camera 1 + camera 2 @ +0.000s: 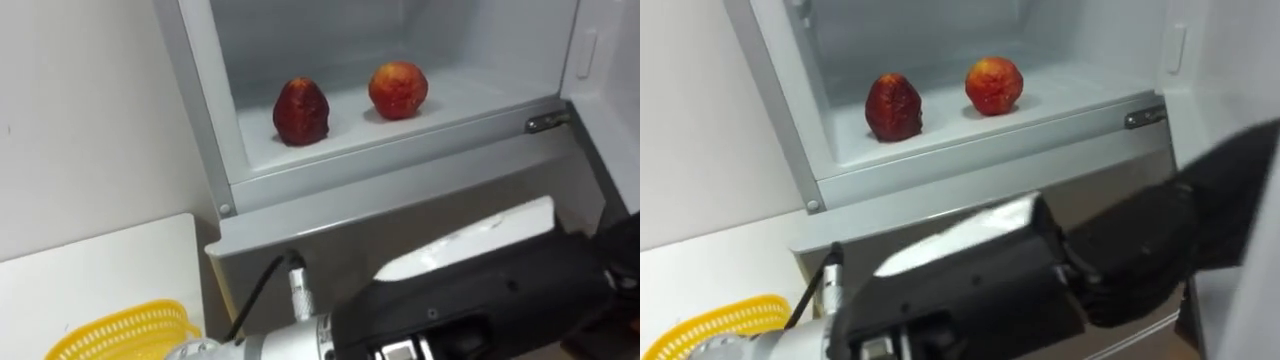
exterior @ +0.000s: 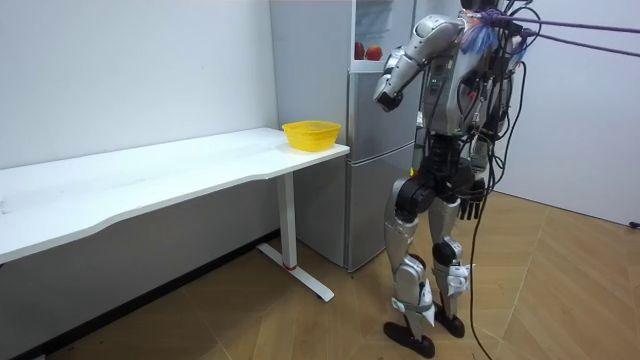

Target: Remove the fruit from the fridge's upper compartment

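Observation:
The upper fridge compartment (image 1: 330,150) stands open. On its white shelf lie two fruits: a dark red one (image 1: 301,111) on the left and a rounder red-orange one (image 1: 398,89) to its right, a little apart. My left arm (image 1: 470,300) crosses the foreground below the shelf, elbow at the lower left. Its dark hand end (image 1: 1230,185) lies at the right edge, below and in front of the fruits and touching neither. In the room view I stand facing the fridge (image 2: 375,150), and my right hand (image 2: 478,205) hangs open and empty at my side.
The fridge door (image 1: 605,60) is swung out on the right. To the left of the fridge a white table (image 1: 100,260) carries a yellow basket (image 1: 120,335) at its near corner. A white wall lies behind the table.

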`<state>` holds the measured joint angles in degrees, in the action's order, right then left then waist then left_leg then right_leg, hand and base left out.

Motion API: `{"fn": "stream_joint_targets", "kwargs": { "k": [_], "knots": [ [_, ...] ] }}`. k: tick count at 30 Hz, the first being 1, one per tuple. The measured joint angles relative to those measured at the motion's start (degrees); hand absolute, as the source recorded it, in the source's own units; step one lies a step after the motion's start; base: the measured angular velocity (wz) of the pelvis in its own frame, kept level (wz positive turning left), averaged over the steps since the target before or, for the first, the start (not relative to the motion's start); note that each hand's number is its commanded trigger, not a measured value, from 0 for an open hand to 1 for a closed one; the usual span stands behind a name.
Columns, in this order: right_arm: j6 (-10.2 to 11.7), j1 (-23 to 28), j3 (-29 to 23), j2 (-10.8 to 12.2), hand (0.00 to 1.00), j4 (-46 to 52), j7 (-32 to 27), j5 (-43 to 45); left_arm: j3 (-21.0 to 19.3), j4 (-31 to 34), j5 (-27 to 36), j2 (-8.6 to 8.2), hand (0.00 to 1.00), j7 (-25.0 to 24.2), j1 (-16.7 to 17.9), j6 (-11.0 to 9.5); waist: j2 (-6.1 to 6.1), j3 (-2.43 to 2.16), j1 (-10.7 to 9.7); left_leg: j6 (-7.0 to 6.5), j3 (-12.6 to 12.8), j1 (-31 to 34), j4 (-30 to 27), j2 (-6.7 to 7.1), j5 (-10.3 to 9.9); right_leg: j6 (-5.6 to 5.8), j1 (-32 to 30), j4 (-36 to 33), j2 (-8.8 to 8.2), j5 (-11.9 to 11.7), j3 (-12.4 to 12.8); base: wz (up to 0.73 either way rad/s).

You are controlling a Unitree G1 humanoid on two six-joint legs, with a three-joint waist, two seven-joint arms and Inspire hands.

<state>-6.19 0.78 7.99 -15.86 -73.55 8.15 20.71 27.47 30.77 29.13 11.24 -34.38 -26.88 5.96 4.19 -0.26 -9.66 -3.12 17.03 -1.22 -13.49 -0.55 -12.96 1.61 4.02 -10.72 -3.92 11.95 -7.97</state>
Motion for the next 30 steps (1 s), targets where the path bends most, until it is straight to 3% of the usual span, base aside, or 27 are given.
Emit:
{"fn": "stream_joint_targets", "kwargs": {
  "k": [7, 11, 18, 25, 30],
  "knots": [
    [0.0, -1.8, 2.7, 0.1, 0.0, -0.5, -1.7, -0.6, 3.5, -4.5, 0.5, -3.71, 0.0, 1.6, -3.6, -0.1, -0.02, 0.06, -2.1, 0.0, -0.1, 0.4, 0.0, 0.02, 0.0, 0.09, -0.3, 0.4, -0.01, 0.1, -0.1, 0.0],
    [0.0, -1.9, 3.3, 0.1, 0.0, -0.5, -1.9, -0.6, 5.1, -5.3, 0.5, -4.81, 0.0, 1.7, -5.2, 0.0, 0.08, 0.09, -3.4, 0.0, -0.1, 0.4, 0.0, 0.03, 0.0, 0.06, -0.2, 0.8, 0.12, 0.1, 0.0, 0.0],
    [-0.2, -2.0, 3.3, 0.2, 0.0, -0.2, -1.8, -0.2, 7.2, -6.2, 0.4, -8.11, 0.0, 1.8, -8.6, 0.0, 0.51, 0.32, -5.5, 0.0, -0.1, 0.6, 0.0, 0.23, 0.0, 0.05, -0.2, 1.0, 0.24, 0.0, 0.2, -0.02],
    [-0.2, -2.3, 4.3, 0.4, 0.0, 0.0, -1.7, -0.5, 9.9, -10.0, 0.7, -10.44, 0.0, 3.0, -10.6, -0.1, 1.23, 0.3, -7.4, 0.0, -0.1, 0.7, 0.0, 0.21, 0.0, 0.05, -0.2, 1.1, 0.03, 0.0, 0.0, 0.0],
    [-0.9, -2.9, 4.3, 0.4, 0.0, -0.1, -1.8, -1.0, 11.1, -11.4, 0.6, -10.91, 0.0, 3.9, -11.4, 0.0, 1.43, 0.33, -7.9, 0.0, -0.1, 0.6, 0.0, 0.17, 0.0, 0.02, -0.2, 1.0, 0.15, 0.0, 0.2, -0.01]
  ]
}}
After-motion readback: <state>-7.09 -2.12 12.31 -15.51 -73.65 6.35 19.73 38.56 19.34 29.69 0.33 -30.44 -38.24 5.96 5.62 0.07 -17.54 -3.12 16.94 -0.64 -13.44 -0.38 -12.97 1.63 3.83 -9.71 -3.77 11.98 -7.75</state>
